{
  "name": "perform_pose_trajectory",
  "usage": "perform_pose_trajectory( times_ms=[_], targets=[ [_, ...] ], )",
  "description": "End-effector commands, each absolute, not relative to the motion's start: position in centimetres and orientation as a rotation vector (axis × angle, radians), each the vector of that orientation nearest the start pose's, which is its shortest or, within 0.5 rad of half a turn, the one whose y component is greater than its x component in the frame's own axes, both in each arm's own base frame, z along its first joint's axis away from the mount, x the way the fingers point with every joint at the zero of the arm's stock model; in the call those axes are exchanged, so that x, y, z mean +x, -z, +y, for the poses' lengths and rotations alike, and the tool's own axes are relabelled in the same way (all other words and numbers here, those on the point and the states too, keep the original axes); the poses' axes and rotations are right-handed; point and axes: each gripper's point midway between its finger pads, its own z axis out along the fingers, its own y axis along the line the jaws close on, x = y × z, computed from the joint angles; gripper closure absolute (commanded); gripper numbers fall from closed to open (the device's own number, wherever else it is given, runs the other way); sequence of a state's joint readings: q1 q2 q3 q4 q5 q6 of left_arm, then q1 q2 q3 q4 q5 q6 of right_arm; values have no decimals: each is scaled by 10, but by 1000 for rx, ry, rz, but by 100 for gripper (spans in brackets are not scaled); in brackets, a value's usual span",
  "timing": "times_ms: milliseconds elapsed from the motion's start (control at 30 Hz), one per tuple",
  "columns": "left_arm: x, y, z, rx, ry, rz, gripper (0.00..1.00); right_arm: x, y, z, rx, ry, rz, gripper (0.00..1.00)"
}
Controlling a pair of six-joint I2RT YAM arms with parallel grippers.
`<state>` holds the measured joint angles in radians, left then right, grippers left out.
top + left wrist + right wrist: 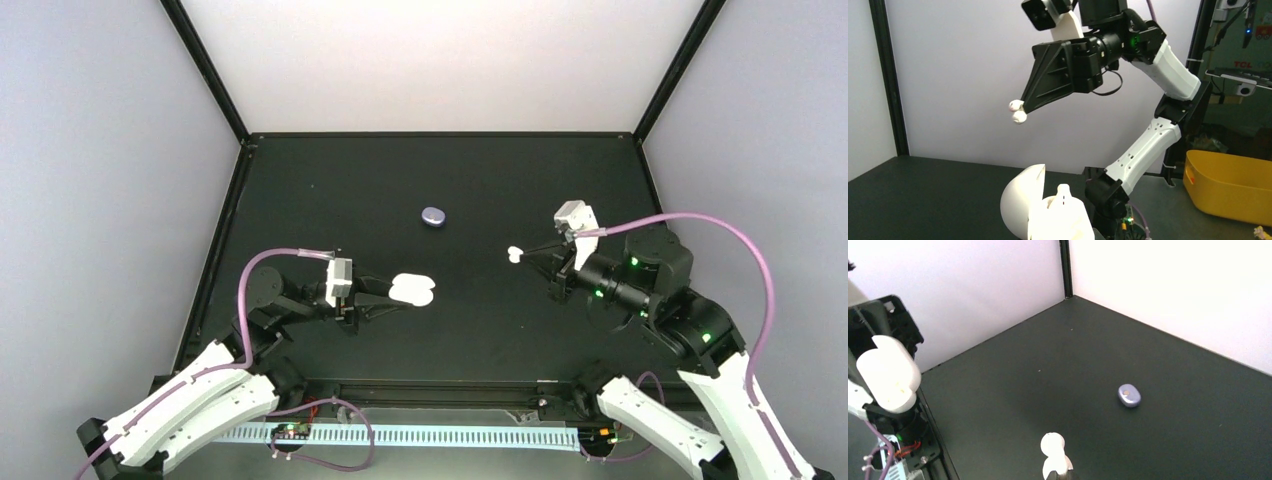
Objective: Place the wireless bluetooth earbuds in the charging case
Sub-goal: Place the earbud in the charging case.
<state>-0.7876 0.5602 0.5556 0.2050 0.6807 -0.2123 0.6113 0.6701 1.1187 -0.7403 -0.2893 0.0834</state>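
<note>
Your left gripper [403, 293] grips the open white case [413, 290]. Your right gripper [522, 256] pinches a white earbud [514, 254] above the table [330, 200]. The purple case [433, 215] lies well apart from both.

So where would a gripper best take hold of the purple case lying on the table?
Probably across its narrow middle, coming straight down: the purple case lies flat and closed, a low rounded oval, with nothing beside it.

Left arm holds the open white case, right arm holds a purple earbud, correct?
Not quite: the earbud in the right fingers is white, not purple, as the left wrist view shows. The left fingers do hold the open white case.
</note>
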Motion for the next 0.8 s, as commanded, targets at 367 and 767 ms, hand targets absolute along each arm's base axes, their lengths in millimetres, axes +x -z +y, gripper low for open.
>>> perform_pose_trajectory(
  times_ms=[367,767],
  targets=[
    [118,-379,-270,997,1224,1149,98,164,-503,209,-930,-452,1516,99],
    [120,-370,-270,996,1206,1147,98,119,-446,256,-1247,-335,1620,99]
  ],
)
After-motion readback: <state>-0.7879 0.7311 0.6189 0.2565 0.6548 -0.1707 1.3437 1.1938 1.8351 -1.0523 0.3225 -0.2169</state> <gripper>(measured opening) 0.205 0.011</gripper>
